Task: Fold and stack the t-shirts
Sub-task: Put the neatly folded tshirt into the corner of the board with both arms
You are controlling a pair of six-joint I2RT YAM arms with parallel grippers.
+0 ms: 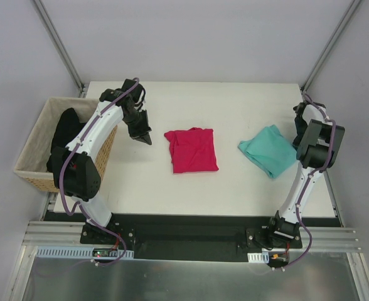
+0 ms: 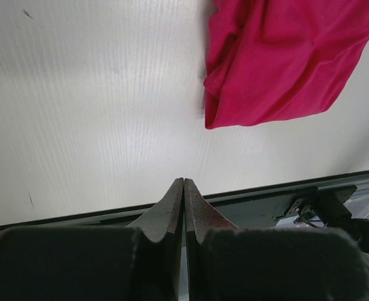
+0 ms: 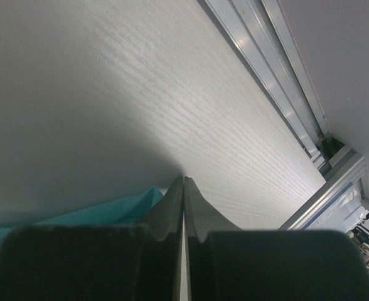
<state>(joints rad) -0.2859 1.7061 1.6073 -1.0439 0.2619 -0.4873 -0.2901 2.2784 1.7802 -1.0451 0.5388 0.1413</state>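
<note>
White table (image 1: 235,100) filled most of the top view, with pale walls around it. At its left edge stood a wicker basket (image 1: 32,147), and some dark cloth (image 1: 65,128) lay inside it.

On the table we saw two shirts, well apart from each other and not yet stacked. The crimson t-shirt (image 1: 192,150) lay near the middle as a compact, roughly folded block, its long axis running from the far side toward the near side. The teal t-shirt (image 1: 269,150) lay more to the right, also compact but turned slantwise to the table edges.

The left gripper (image 1: 145,138) hung just beside the crimson t-shirt, on its left, not touching it. Its fingers were pressed together and held nothing. In the left wrist view the crimson cloth was ahead and to the right of the tips, with bare table between.

The right gripper (image 3: 184,185) was at the right side of the teal t-shirt, with the fingers shut as well. We saw no cloth between them. The teal fabric showed just beside the left finger, but we could not tell if it touched.

We judged that each arm was nearer to its own shirt, and that stacking would mean carrying one across the gap.

We could read no brand or writing, and no neck label was visible.
</note>
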